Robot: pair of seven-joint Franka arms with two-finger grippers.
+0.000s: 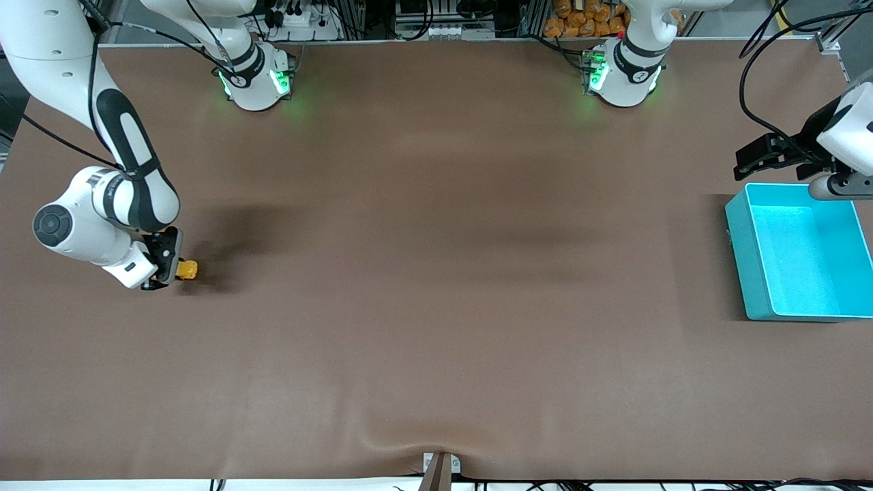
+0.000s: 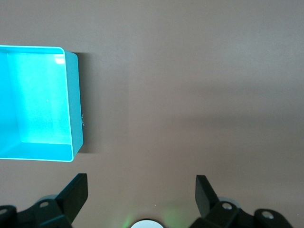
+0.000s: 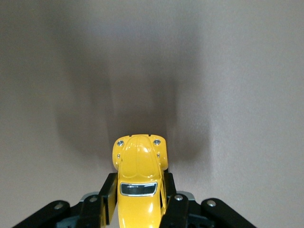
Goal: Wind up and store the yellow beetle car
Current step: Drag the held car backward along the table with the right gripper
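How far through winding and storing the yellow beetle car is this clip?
Done: the right gripper has shut on the yellow beetle car at the right arm's end of the table.
In hand: the car sits low at the table, possibly for winding.
Left: storing it; the turquoise bin holds nothing, and the left gripper waits open beside it.

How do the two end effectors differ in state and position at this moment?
The right end effector is shut on the small yellow beetle toy car, low at the right arm's end of the brown table. The left end effector is open and holds nothing, beside the turquoise plastic bin. Both have black fingers.
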